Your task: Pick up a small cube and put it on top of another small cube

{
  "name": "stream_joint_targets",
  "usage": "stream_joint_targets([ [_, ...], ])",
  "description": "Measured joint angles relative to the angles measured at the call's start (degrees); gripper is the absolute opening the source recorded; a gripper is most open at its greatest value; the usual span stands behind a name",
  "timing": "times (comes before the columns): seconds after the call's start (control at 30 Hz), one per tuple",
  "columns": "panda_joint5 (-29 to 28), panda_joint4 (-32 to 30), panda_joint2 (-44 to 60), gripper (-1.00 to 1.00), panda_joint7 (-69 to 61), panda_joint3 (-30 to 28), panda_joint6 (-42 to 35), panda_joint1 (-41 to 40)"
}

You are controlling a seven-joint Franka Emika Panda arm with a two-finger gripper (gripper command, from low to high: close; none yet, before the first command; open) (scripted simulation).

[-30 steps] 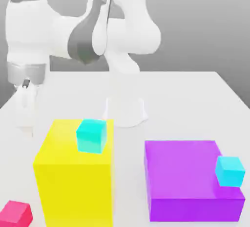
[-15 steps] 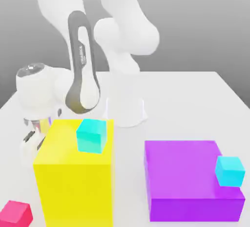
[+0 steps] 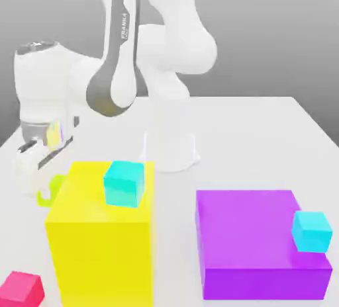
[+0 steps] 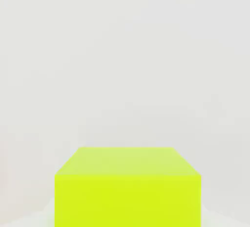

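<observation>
The small lime-green cube is at the exterior view's left, partly hidden behind the big yellow block. My gripper is shut on it, with a white finger showing beside it. In the hand view the same lime-green cube looms close, with the white table beyond it. One cyan small cube rests on top of the yellow block. Another cyan cube sits on the near corner of the purple block at the exterior view's right.
A pink cube lies on the white table at the front left corner of the exterior view. The arm's white base stands behind the two big blocks. The yellow block is taller than the purple one.
The hand dropped down beside the yellow block, its fingers closed, and it has now risen a little with the lime-green cube showing between them.
</observation>
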Motion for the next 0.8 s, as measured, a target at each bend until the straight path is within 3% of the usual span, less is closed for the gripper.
stream_joint_targets([
  [0.2,10.8,3.3,-8.9,-1.00,-1.4,0.8,-0.7,8.0],
  [0.4,5.1,8.0,-16.6,-1.00,-7.3,7.4,-6.9,14.8],
  [0.8,-5.6,18.1,-4.4,-1.00,-16.6,23.3,-21.6,27.8],
])
